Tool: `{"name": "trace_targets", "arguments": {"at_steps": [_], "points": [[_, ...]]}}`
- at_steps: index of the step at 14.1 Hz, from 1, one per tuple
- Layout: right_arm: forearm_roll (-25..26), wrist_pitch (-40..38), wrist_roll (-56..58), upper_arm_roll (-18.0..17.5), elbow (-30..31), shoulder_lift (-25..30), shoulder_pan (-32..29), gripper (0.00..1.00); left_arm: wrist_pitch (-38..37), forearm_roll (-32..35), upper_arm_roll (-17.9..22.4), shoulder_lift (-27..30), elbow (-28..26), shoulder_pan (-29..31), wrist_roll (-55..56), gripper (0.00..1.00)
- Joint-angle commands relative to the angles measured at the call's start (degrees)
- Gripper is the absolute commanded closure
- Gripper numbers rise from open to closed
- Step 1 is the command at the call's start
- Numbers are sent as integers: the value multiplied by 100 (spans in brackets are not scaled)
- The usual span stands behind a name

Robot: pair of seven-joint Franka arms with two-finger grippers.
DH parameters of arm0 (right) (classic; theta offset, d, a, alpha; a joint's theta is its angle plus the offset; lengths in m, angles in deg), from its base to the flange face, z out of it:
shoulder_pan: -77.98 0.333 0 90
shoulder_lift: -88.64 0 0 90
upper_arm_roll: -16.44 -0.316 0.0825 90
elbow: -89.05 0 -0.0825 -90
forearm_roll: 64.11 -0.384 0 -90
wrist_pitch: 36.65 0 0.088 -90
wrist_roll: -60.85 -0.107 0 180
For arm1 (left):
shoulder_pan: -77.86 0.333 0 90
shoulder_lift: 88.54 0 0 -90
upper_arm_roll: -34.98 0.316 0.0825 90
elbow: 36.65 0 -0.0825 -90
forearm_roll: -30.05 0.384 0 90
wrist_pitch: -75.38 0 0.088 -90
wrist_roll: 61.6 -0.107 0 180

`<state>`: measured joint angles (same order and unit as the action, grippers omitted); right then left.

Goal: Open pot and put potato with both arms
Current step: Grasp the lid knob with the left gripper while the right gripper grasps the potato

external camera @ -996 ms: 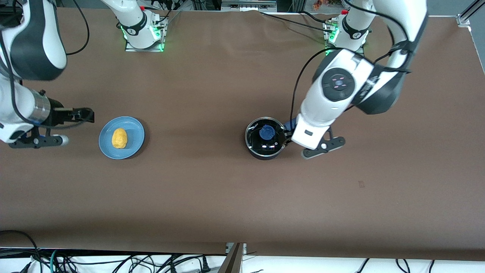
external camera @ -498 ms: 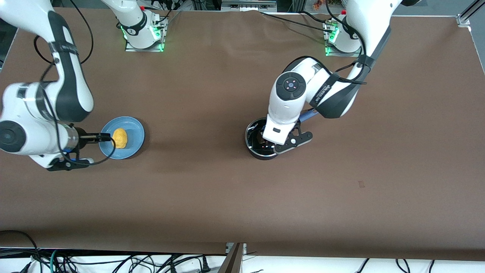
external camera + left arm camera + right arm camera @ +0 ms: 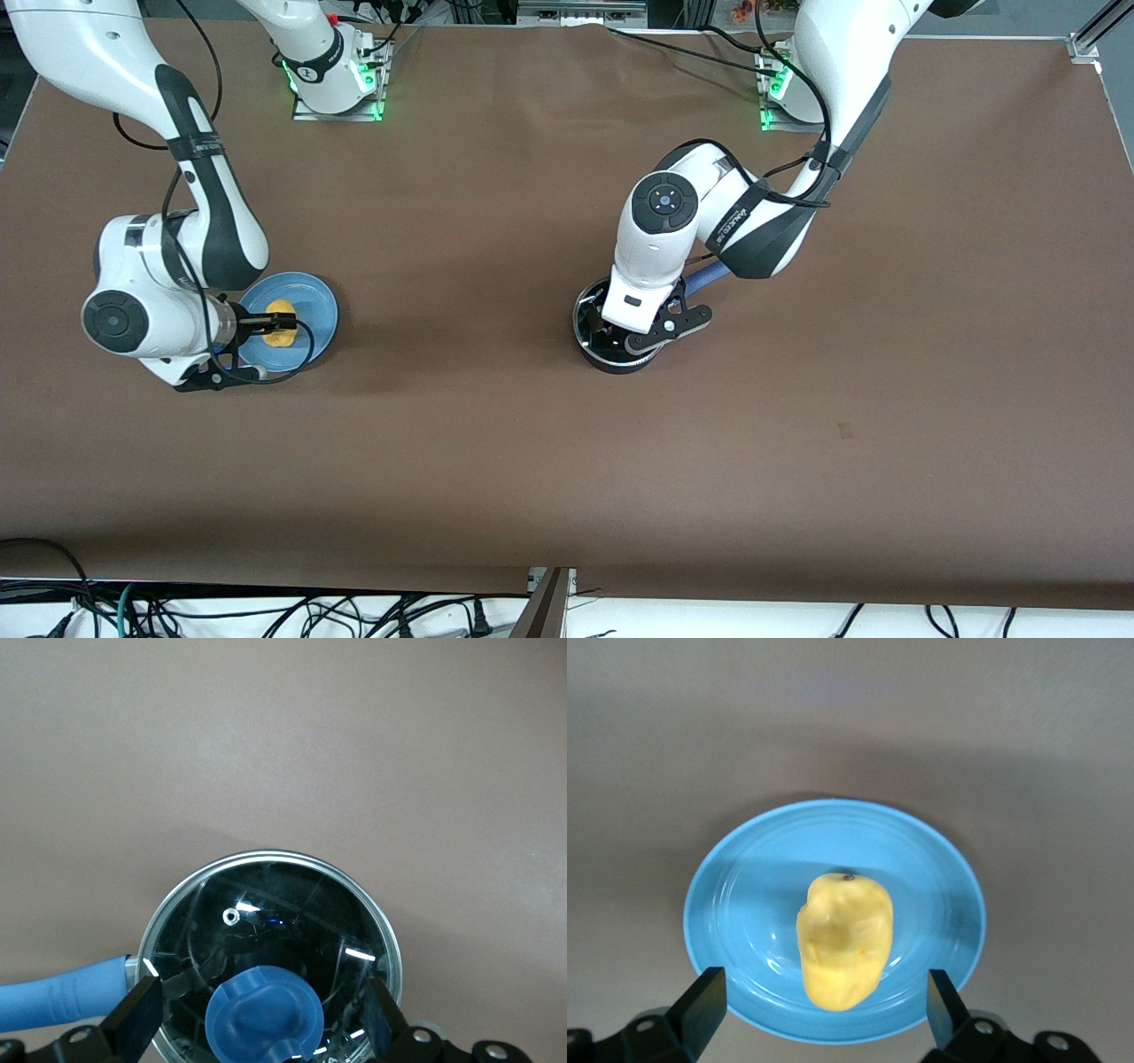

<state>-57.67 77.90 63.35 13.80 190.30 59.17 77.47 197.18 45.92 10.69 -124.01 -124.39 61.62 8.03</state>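
The pot [image 3: 617, 341] stands on the brown table [image 3: 496, 443] toward the left arm's end, and its blue handle [image 3: 706, 281] points to about 2 o'clock in the front view. The glass lid [image 3: 270, 943] is on the pot, and its blue knob [image 3: 263, 1017] sits in the middle. The left gripper [image 3: 631, 328] hangs directly over the lid; in the left wrist view its two fingers [image 3: 133, 1019] are spread wide, one on each side of the knob and not touching it. The potato [image 3: 280, 323] lies on a blue plate [image 3: 314, 301] toward the right arm's end of the table, well apart from the pot, at 9 o'clock from it. The right gripper [image 3: 260, 326] is over the plate, and in the right wrist view its fingers [image 3: 704, 1001] are also wide apart, with the potato [image 3: 844, 939] between them and clear space on both sides.
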Motion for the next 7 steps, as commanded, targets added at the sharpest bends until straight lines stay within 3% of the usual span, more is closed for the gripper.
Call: {"name": "trace_targets", "arguments": {"at_steps": [1, 7], "points": [[60, 408, -65, -34, 473, 117, -72, 0, 370, 170, 21, 75, -296, -72, 420, 0], [77, 1086, -57, 71, 887, 4, -81, 0, 485, 811, 12, 66, -551, -283, 948, 0]]}}
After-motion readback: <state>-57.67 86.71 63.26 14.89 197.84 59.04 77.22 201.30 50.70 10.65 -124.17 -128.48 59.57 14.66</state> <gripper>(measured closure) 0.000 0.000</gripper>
